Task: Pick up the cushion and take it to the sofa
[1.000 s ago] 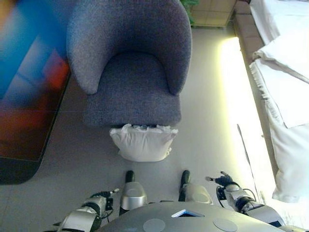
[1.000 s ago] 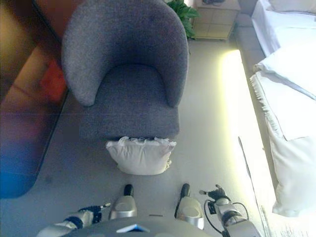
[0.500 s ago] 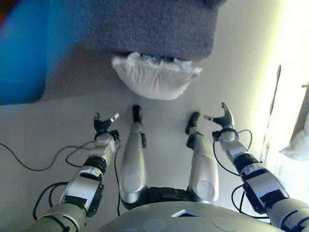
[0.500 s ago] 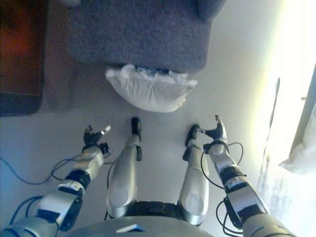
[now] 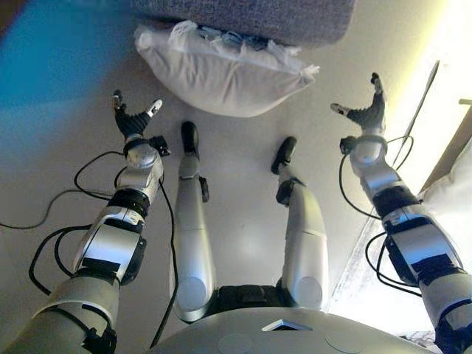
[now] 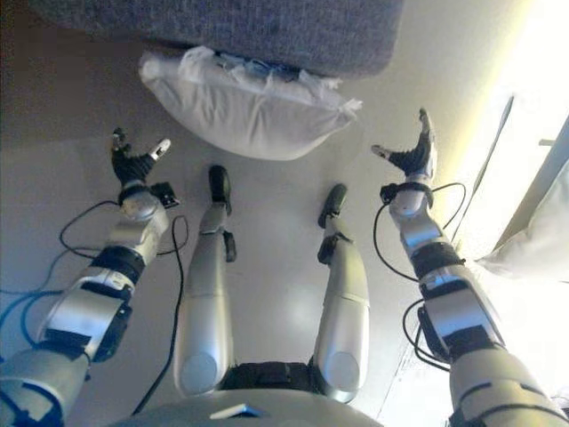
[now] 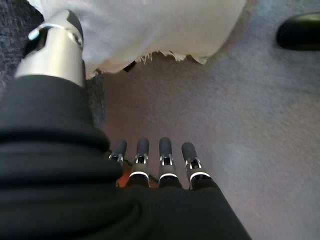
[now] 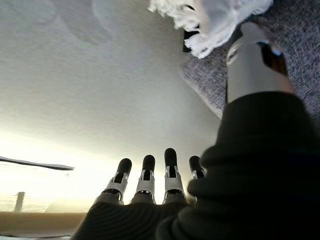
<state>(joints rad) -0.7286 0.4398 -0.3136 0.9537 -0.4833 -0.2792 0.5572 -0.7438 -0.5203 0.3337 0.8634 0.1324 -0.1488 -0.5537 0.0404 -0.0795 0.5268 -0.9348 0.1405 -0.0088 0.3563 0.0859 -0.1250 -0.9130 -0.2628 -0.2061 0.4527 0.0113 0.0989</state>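
A white cushion (image 5: 221,70) with a frilled edge lies on the floor against the front of a grey armchair (image 5: 243,16). It also shows in the right eye view (image 6: 244,102) and in the left wrist view (image 7: 150,25). My left hand (image 5: 133,118) is open, low over the floor just left of the cushion, apart from it. My right hand (image 5: 365,110) is open, to the right of the cushion's corner, holding nothing. A frilled corner of the cushion (image 8: 210,20) shows past the right hand's thumb.
The grey carpeted floor (image 5: 236,214) runs between both hands. Black cables (image 5: 51,199) lie on the floor at the left. A bed with white bedding (image 6: 542,249) stands along the right edge.
The camera has tilted further down, so the armchair has slid out at the top. Both arms have reached forward and spread to either side of the cushion, hands open.
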